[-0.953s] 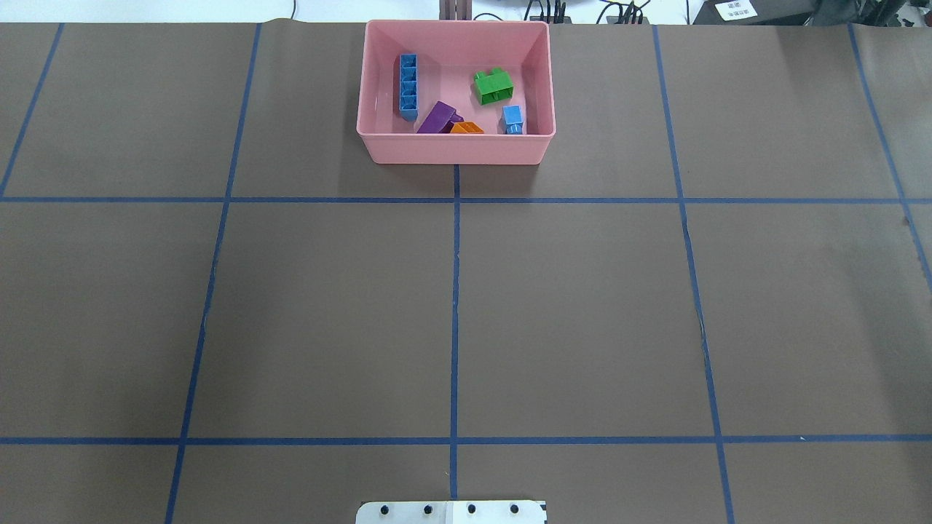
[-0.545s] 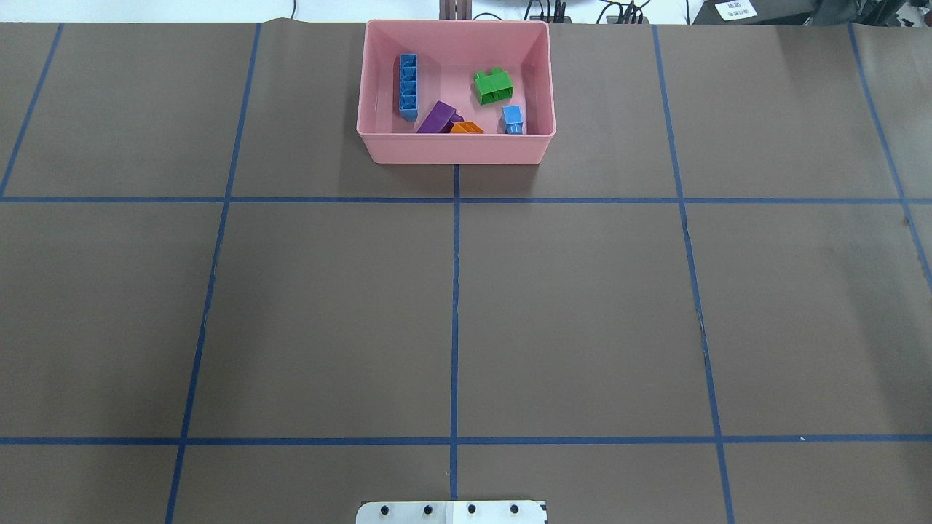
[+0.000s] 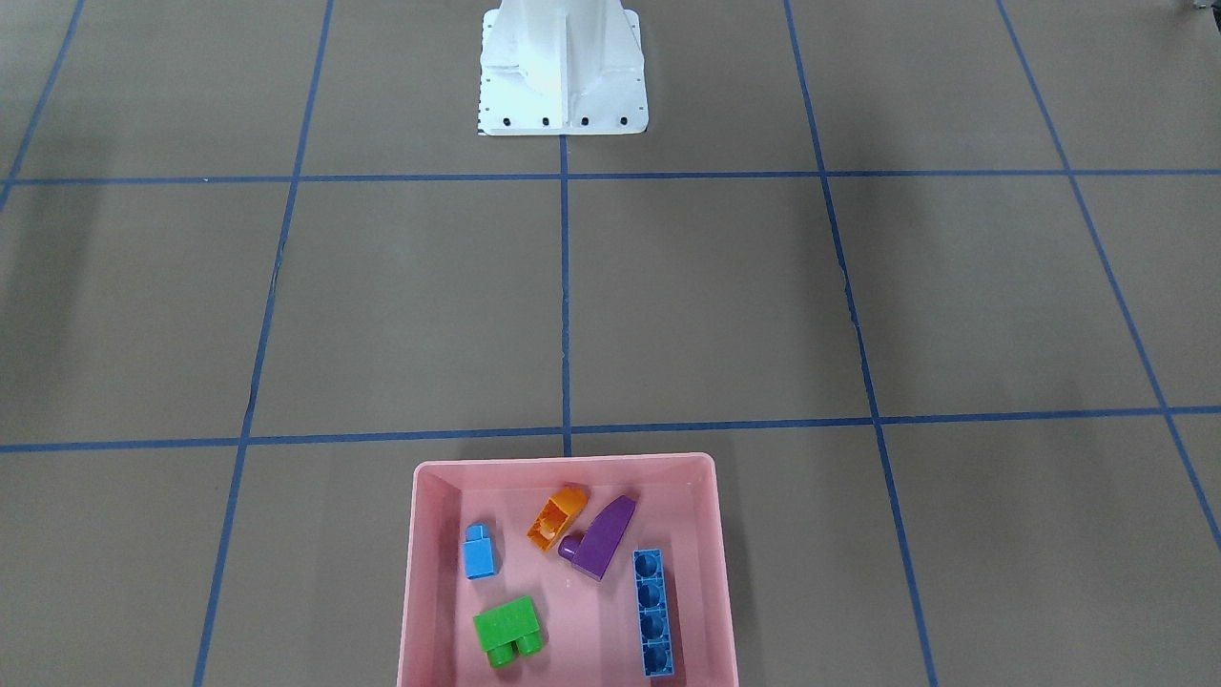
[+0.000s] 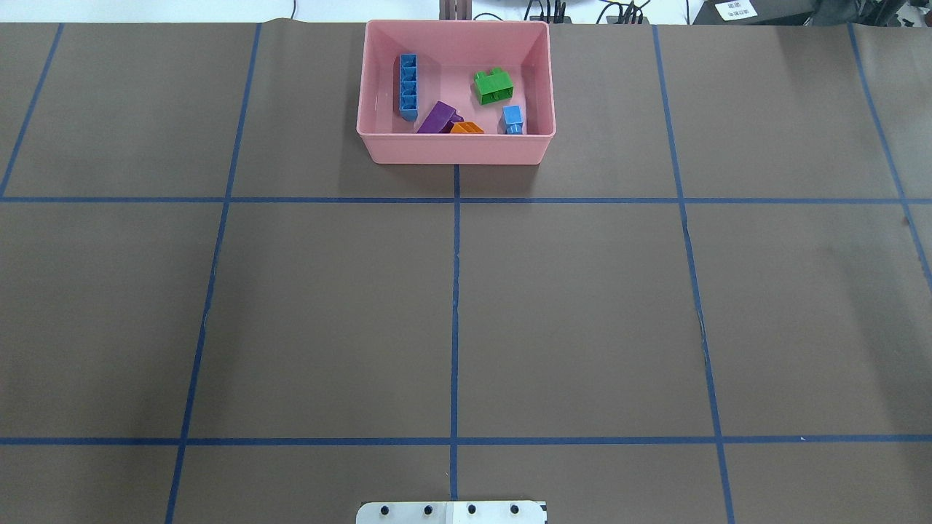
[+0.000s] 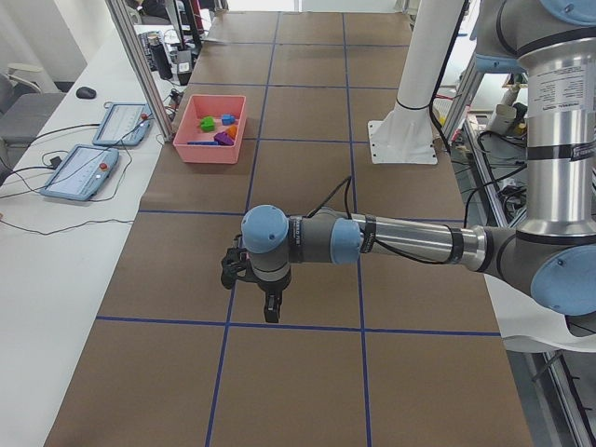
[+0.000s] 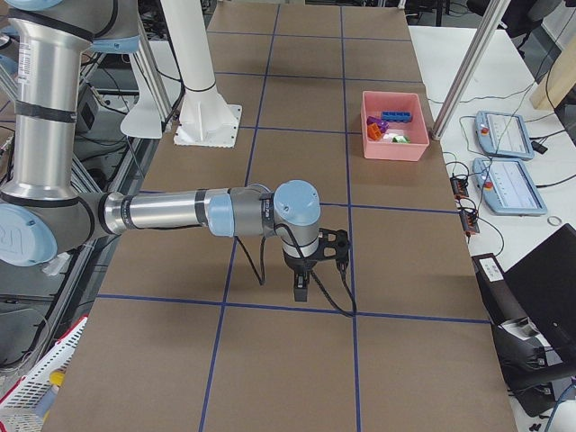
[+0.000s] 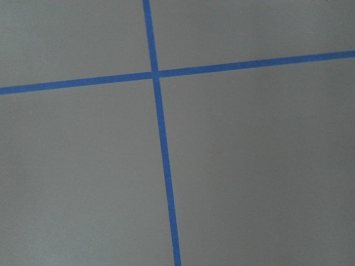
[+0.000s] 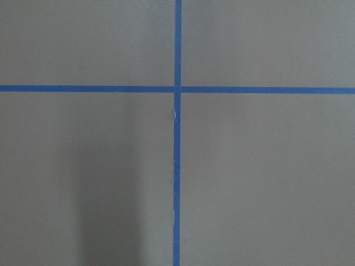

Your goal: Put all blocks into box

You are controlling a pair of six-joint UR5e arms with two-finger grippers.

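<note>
Hovering well above the brown table (image 4: 582, 306) at the robot's end, both arms are reaching out level, with their tools pointing down at the blue tape lines (image 7: 161, 166). The left gripper (image 5: 269, 310) is showing only in the side view from the left, and the right gripper (image 6: 300, 290) only in the side view from the right. I cannot tell, then, whether either pair of fingers is spread or closed. Neither seems to be carrying anything, as far as those small views allow. Both wrist cameras are looking down at paper and tape, with no brick under them.

Farther out, close to the far edge of the table, the box (image 4: 455, 149) is sitting square to the grid, and all 5 blocks are lying inside it. The long blue bar (image 4: 408, 87) is lying along the wall on the robot's left. The purple brick (image 4: 437, 118) and the orange brick (image 4: 466, 129) are lying just beside each other against the near wall. The small blue brick (image 4: 512, 118) is sitting near the right wall, and the green brick (image 4: 494, 86) is resting toward the back. No brick is showing outside the box, so the task is looking finished.

What could go wrong now, as I am judging it, is coming from needless motion. An arm swinging out low toward the far end could be catching the rim of the light box. That could be sliding it across the smooth paper toward the table's edge, or tipping bricks out.
</note>
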